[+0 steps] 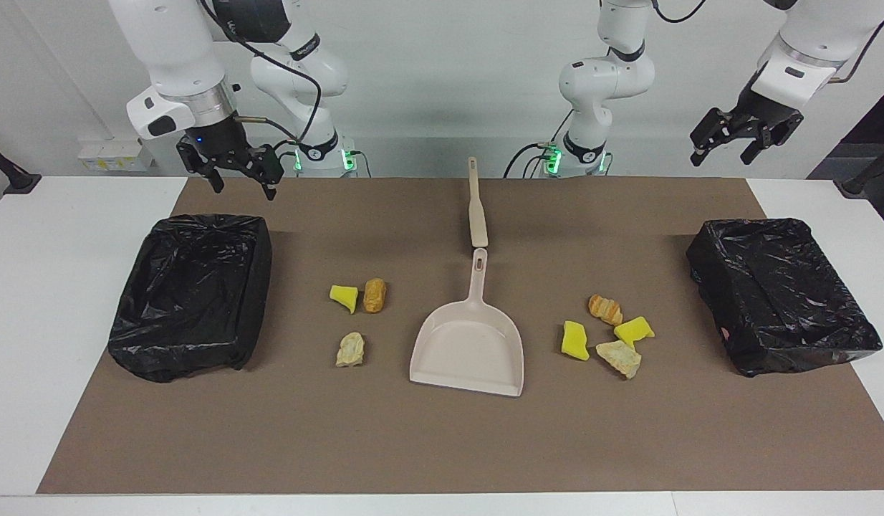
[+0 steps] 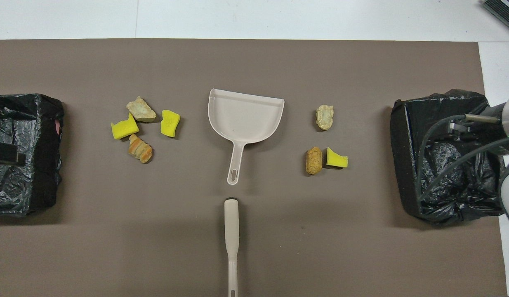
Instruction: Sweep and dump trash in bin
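Trash lies in two clusters on the brown mat (image 1: 442, 444). Toward the right arm's end are a yellow wedge (image 1: 344, 296), a brown lump (image 1: 375, 294) and a tan lump (image 1: 350, 349). Toward the left arm's end, several pieces (image 1: 607, 335) (image 2: 141, 128) huddle together. A black-lined bin (image 1: 191, 294) (image 2: 444, 152) stands at the right arm's end, another bin (image 1: 779, 294) (image 2: 23, 152) at the left arm's. My right gripper (image 1: 243, 183) hangs open and empty high over its bin. My left gripper (image 1: 725, 150) hangs open and empty, high over its end.
A beige dustpan (image 1: 471, 351) (image 2: 244, 115) lies mid-mat between the clusters, handle toward the robots. A beige brush (image 1: 476, 208) (image 2: 232, 243) lies in line with that handle, nearer to the robots. White table (image 1: 48, 322) borders the mat.
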### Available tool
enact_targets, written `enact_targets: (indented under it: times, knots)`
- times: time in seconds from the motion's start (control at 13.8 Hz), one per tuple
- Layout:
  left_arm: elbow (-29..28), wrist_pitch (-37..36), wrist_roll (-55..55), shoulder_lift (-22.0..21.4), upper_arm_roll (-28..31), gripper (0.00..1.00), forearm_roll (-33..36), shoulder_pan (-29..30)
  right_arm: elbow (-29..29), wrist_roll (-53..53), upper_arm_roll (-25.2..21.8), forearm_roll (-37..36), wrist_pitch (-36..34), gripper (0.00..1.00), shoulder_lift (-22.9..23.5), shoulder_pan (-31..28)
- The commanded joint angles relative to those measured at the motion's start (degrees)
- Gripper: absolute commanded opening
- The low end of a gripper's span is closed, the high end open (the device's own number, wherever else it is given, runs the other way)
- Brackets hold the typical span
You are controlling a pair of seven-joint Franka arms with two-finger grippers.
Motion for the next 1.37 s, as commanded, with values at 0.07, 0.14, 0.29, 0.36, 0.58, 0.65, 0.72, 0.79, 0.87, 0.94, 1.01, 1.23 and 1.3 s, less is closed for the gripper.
enact_targets:
  times: [0.07,0.14,0.29,0.36,0.58,0.65,0.72,0.79,0.87,0.94,1.01,1.23,1.3]
  knots:
    - [0.5,-0.1,0.0,0.1,0.0,1.0,1.0,0.2,0.6,4.4,0.2,0.3,2.3,1.0,1.8,4.2]
    - [0.5,-0.1,0.0,0.1,-0.1,1.0,1.0,0.2,0.6,6.4,0.3,-0.6,2.6,1.0,3.3,6.2]
    - [0.5,-0.1,0.0,0.1,0.0,1.0,1.0,0.2,3.7,11.6,0.3,-2.3,4.5,1.0,7.8,10.8]
    - [0.5,-0.1,0.0,0.1,0.0,1.0,1.0,0.2,5.8,14.1,0.3,-2.6,4.6,1.0,9.9,12.8]
    - [0.5,-0.1,0.0,0.1,-0.1,1.0,1.0,0.2,11.1,23.9,0.1,-3.8,4.9,1.0,17.2,19.7]
    - [0.5,-0.1,0.0,0.1,0.0,1.0,1.0,0.2,12.2,27.1,0.2,-5.4,5.4,1.0,19.6,22.1]
    - [0.5,-0.1,0.0,0.1,0.0,1.0,1.0,0.2,12.7,29.5,0.2,-6.0,7.0,1.0,21.5,23.8]
    - [0.5,-0.1,0.0,0.1,0.0,1.0,1.0,0.2,12.7,31.0,0.2,-6.0,8.5,1.0,22.8,24.6]
    - [0.5,-0.1,0.0,0.1,-0.1,1.0,1.0,0.2,13.6,33.1,0.3,-6.0,9.7,1.0,24.5,25.8]
    - [0.5,-0.1,0.0,0.1,0.0,1.0,1.0,0.2,15.3,35.0,0.2,-6.0,9.9,1.0,26.5,27.3]
    - [0.5,-0.1,0.0,0.1,0.0,1.0,1.0,0.2,17.6,36.8,0.0,-6.0,10.0,1.0,29.0,28.5]
    - [0.5,-0.1,-0.4,0.1,-0.1,1.0,0.9,0.2,22.7,44.4,-0.5,-6.7,11.9,1.0,36.9,33.3]
    - [0.5,-0.2,-0.1,0.1,-0.1,1.0,0.9,-0.5,22.6,46.2,-0.2,-6.7,12.9,1.0,37.5,33.9]
